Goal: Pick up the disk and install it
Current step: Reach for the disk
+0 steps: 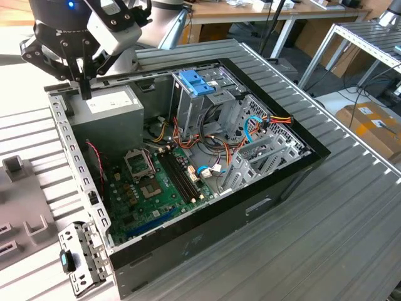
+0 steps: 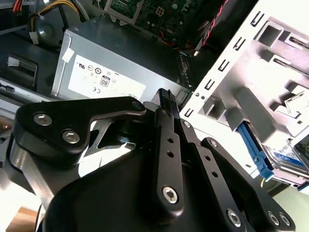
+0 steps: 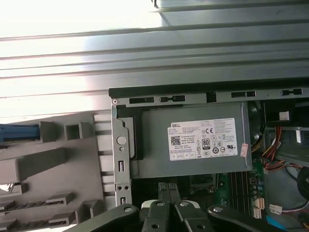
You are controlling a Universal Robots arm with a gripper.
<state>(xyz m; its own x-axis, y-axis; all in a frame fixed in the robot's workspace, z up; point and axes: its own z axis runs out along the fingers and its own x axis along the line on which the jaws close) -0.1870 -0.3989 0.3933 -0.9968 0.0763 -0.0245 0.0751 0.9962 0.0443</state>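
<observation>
The disk (image 2: pixel 291 155), silver with a white label under a blue band, lies in a grey moulded fixture (image 2: pixel 270 92) beside a blue plastic strip (image 2: pixel 253 145), outside the computer case and apart from the gripper. The second wrist view shows only 1 corner of it.

In the exterior view, a loose perforated metal bracket (image 1: pixel 78 260) lies nearest, at the lower left of the frame, just beside the case's front corner. The open black computer case (image 1: pixel 250 207) lies on its side across the ribbed aluminium counter (image 1: pixel 351 207). Inside it, the green motherboard (image 1: pixel 150 188) fills the lower left part, and cable bundles run toward the metal drive cage at the centre. The grey power supply (image 1: pixel 103 106) sits in the case's upper left corner.

The gripper (image 1: pixel 83 94) hangs at the upper left of the exterior view, just over the case's edge by the power supply. Its 2 black fingers (image 2: pixel 166 104) are pressed together and hold nothing.

Farther back, a bright blue slotted bracket (image 1: pixel 197 81) tops the drive cage. A cardboard box (image 1: pixel 376 125) stands at the right edge of the frame.
</observation>
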